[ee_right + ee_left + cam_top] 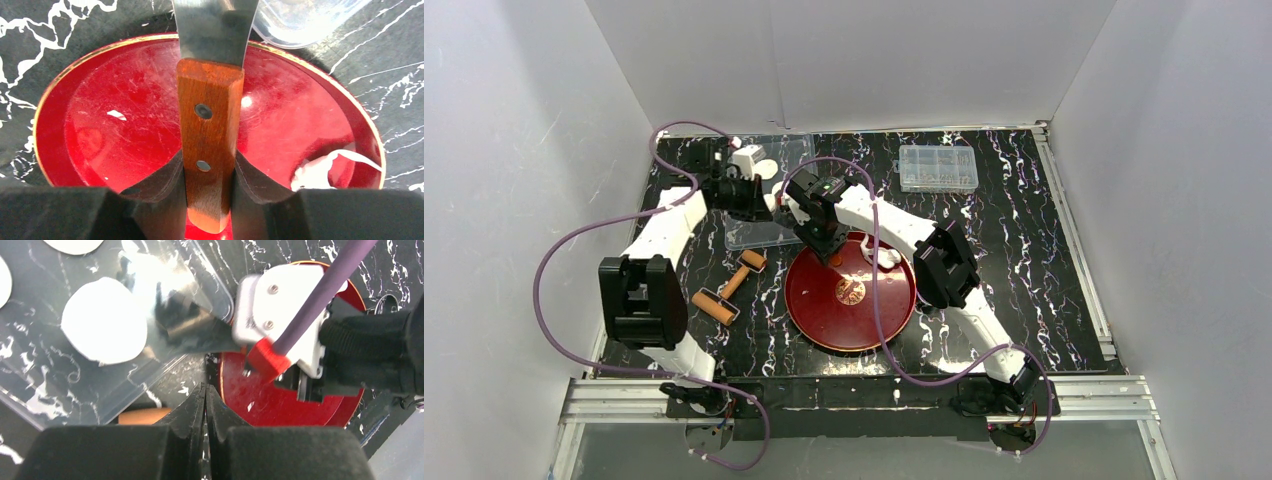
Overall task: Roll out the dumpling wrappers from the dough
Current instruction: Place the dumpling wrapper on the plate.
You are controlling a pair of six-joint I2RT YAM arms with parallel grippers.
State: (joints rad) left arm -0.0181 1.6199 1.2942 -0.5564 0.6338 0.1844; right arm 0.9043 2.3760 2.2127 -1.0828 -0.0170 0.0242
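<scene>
Well, the right gripper (207,162) is clamping a scraper (210,95) above the red plate (115,150) with the dough (320,174); the left gripper (205,392) is hanging closed, empty, near the wrappers (104,321). A steep blade (215,30) could tear that dough.

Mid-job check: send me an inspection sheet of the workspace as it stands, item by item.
Surface: black marbled table.
Job's things: dumpling wrappers lie on the clear tray; ragged dough lies on the red plate near its rim.
Clutter: wooden rollers left of the plate; clear parts box at the far side.
End effectors: left end effector shut, empty; right end effector shut on the wood-handled scraper over the plate.
Cables: purple cables loop off both arms; one crosses over the plate.
Surroundings: white walls on three sides.
</scene>
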